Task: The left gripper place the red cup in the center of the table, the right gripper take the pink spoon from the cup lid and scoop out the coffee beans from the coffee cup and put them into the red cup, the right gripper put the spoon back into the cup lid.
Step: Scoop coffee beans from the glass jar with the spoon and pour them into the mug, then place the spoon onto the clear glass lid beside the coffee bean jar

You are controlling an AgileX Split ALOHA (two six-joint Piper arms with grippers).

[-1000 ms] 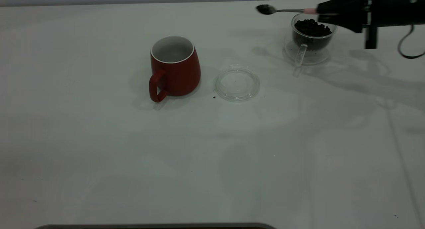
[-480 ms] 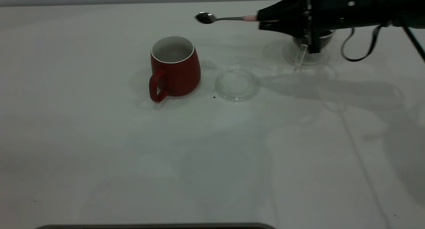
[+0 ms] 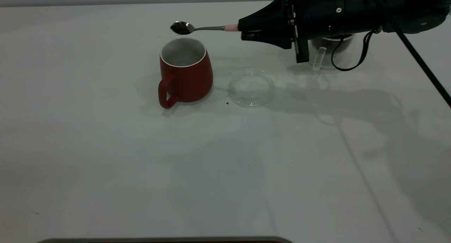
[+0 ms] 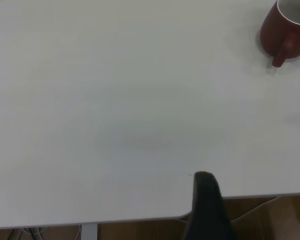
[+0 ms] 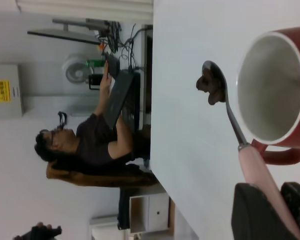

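Note:
The red cup (image 3: 185,72) stands upright near the table's middle, white inside, handle toward the front; it also shows in the left wrist view (image 4: 287,27) and the right wrist view (image 5: 277,90). My right gripper (image 3: 246,30) is shut on the pink spoon (image 3: 208,28) by its pink handle. The spoon's bowl (image 5: 212,85) carries coffee beans and hovers just above the cup's far rim. The clear cup lid (image 3: 251,87) lies empty to the cup's right. The glass coffee cup (image 3: 326,50) is mostly hidden behind the right arm. One finger of the left gripper (image 4: 206,207) shows at the table's edge, far from the cup.
A few loose specks (image 3: 227,103) lie on the table by the lid. The right arm's cable (image 3: 352,56) hangs over the coffee cup. A person sits beyond the table's far end in the right wrist view (image 5: 85,145).
My right gripper has carried the loaded spoon leftward from above the coffee cup to just above the red cup's rim. The cup and lid have not moved.

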